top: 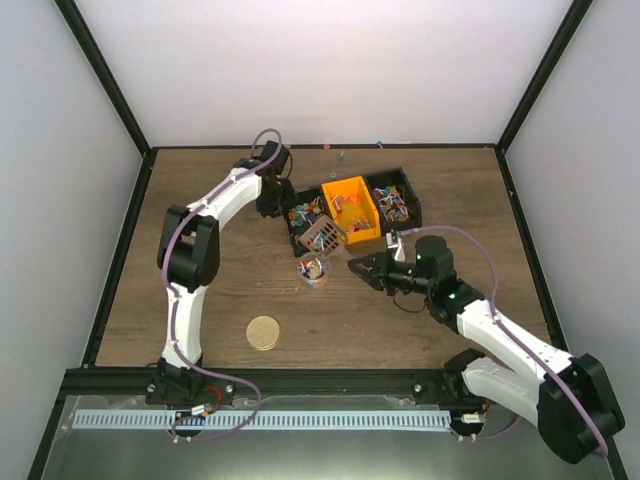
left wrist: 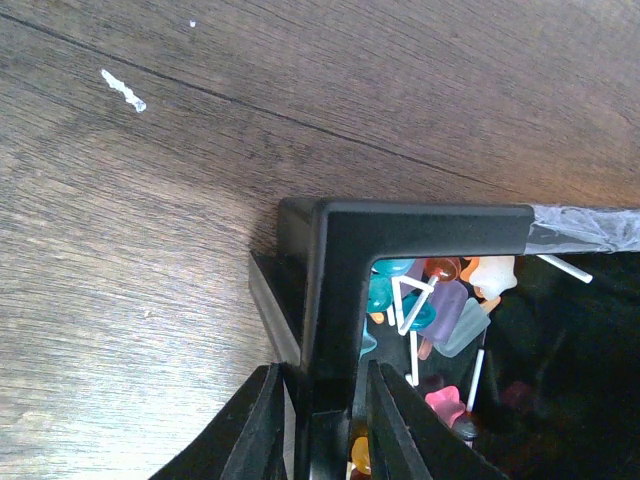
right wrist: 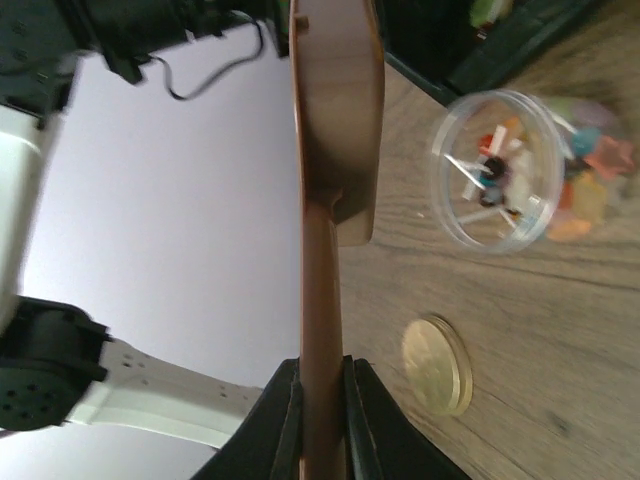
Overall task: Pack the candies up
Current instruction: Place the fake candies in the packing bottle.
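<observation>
With left gripper (left wrist: 325, 400) clamped on bin wall (left wrist: 420, 225) and right gripper (right wrist: 322, 400) pinching scoop (right wrist: 335, 120), tilt scoop slowly over cup (right wrist: 440, 170), letting candies (left wrist: 450, 310) slide inside, none beside cup.

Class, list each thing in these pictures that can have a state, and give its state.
Jar: open, part-filled with candies.
Lid: off, flat on the table.
Tray: open, candies inside.
Orange bin: open, a few candies inside.
Left hand: shut on the tray wall.
Right hand: shut on a brown tool.
</observation>
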Tool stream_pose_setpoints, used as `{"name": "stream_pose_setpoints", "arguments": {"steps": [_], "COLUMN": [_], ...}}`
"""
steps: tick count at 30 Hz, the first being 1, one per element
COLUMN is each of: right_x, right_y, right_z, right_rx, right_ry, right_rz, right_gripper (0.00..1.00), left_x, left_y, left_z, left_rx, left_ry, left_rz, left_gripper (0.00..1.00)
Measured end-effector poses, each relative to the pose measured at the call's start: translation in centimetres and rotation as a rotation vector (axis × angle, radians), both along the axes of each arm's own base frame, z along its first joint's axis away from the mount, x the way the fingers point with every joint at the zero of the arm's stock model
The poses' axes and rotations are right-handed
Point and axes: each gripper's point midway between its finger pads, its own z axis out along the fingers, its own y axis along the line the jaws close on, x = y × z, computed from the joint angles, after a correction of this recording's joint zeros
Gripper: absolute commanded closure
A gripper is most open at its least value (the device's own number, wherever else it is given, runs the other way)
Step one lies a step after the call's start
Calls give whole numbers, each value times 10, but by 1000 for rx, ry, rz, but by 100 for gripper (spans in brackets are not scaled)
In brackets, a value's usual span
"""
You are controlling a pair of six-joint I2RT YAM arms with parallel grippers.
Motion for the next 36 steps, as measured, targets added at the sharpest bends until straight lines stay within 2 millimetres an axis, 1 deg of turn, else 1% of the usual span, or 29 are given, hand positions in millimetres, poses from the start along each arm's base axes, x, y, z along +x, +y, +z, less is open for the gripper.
{"name": "stream_pose_setpoints", "arguments": {"steps": [2, 6, 9, 12, 17, 25, 30, 36], "right_x": [-7, -20, -24, -24, -23, -31, -28, -25], "right_y": [-3, -13, -19, -21, -18, -17, -14, -18], "right_z": [-7, -34, -41, -35, -22, -25, -12, 0], "right_rx": [-37, -155, -221, -272, -341, -491, -577, -636], "right_ry": [12, 78, 101, 88, 47, 48, 21, -2], "right_rz": [11, 28, 32, 33, 51, 85, 97, 90], "right_gripper": [99, 99, 99, 99, 99, 99, 99, 99], "left_x": [0, 0, 0, 0, 0, 0, 0, 0], "left_y": [0, 0, 0, 0, 0, 0, -1, 0], "left_z": [0, 0, 0, 0, 0, 0, 0, 0], "left_rx": [-1, -2, -2, -2, -2, -4, -4, -4], "left_ry": [0, 0, 1, 0, 0, -1, -1, -1], "left_rz": [0, -1, 0, 0, -1, 0, -1, 0], "left_gripper": [74, 74, 74, 74, 74, 74, 74, 74]}}
